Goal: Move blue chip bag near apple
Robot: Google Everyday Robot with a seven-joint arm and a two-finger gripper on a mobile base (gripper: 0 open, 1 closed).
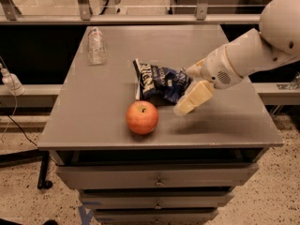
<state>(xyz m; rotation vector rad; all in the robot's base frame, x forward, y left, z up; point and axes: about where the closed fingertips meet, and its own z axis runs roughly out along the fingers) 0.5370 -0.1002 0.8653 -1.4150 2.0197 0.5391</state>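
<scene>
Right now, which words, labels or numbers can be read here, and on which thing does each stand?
Crumpled dark blue foil chip bag: white lettering, too blurred to read.
Clear plastic bottle: no readable label.
Round red-orange apple, pale gripper beside the bag: no text.

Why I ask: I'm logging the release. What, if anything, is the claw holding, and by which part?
It cannot be told. The claw is at the right end of the blue chip bag, which lies on the table behind the apple.
</scene>
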